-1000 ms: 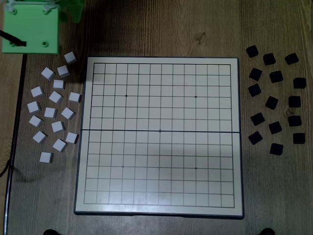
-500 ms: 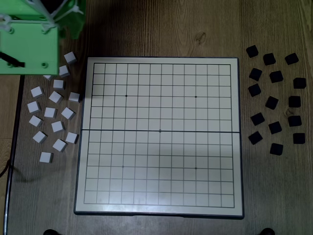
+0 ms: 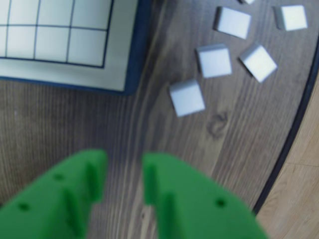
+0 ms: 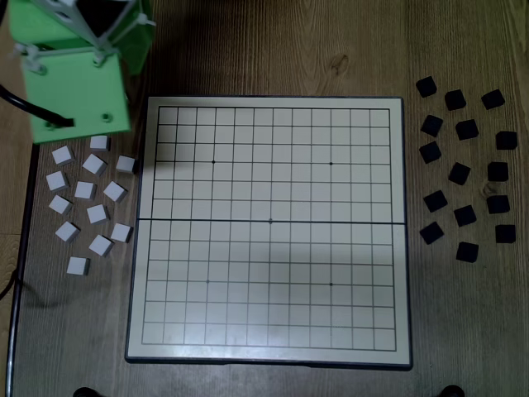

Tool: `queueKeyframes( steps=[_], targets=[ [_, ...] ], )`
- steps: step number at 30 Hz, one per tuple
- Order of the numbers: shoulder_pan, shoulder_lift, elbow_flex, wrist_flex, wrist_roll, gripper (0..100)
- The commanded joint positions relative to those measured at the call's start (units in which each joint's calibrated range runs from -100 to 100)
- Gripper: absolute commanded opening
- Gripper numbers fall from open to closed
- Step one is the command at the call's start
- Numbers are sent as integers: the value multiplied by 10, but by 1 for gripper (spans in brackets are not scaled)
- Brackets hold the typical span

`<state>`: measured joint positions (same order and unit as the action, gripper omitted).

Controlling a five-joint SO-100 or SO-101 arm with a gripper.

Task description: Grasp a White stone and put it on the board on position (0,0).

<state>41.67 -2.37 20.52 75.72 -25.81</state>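
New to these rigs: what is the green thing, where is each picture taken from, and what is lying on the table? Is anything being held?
The green thing is a small robot arm. Its gripper, two green fingers, fills the bottom of the wrist view, which comes from a camera riding on the arm. The fingers stand apart with only bare wood between them, so nothing is held.

The fixed view looks straight down on the whole table. There the arm's green body sits at the top left, over the upper end of a cluster of white stones. The wrist view shows several of these close up, the nearest stone lying just ahead of the fingers, beside a corner of the board.

The board is a gridded square in the middle, with no stones on it. Black stones lie scattered to its right.
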Motion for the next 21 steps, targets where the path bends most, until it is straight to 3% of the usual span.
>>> queueKeyframes(
  steps=[1,21],
  targets=[
    [5,-23,27,-46,9,6],
    [33,33,60,-120,30,16]
  ],
)
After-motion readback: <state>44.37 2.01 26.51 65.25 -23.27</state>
